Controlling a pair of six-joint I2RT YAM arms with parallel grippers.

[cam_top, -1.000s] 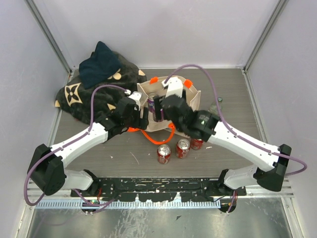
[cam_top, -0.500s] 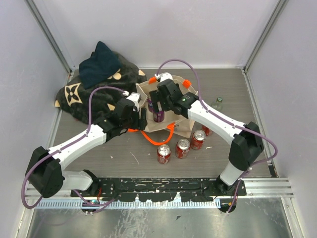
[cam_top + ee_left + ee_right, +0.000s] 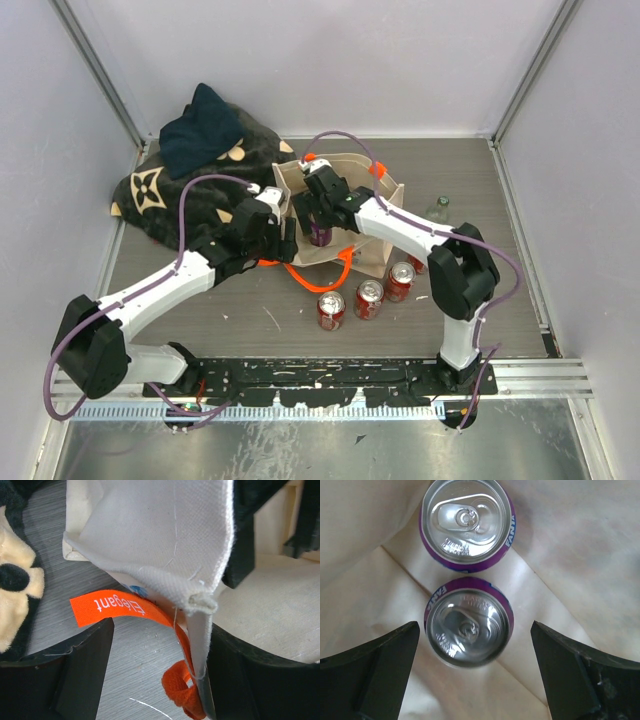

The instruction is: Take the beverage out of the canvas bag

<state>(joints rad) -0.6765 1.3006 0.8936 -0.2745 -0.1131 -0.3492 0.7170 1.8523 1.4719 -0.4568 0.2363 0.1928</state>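
Grey wood-grain boards make up the table. Pale walls close it in on three sides, and a black rail runs along the near edge where both arms are bolted. At the far left corner lies a dark floral blanket with a navy cloth heaped on it. Just beside the blanket, near the middle, stands the canvas bag, mouth open, its orange strap trailing onto the boards. Red cans stand in a loose row on the table in front of the bag.

The left gripper sits at the bag's left rim. Its jaws are spread, and the canvas edge lies against one finger, apart from the other. The right gripper reaches down into the bag with its fingers parted, one on either side of a purple can and touching neither side. That can stands upright on the bag's floor. A second purple can stands just beyond it.
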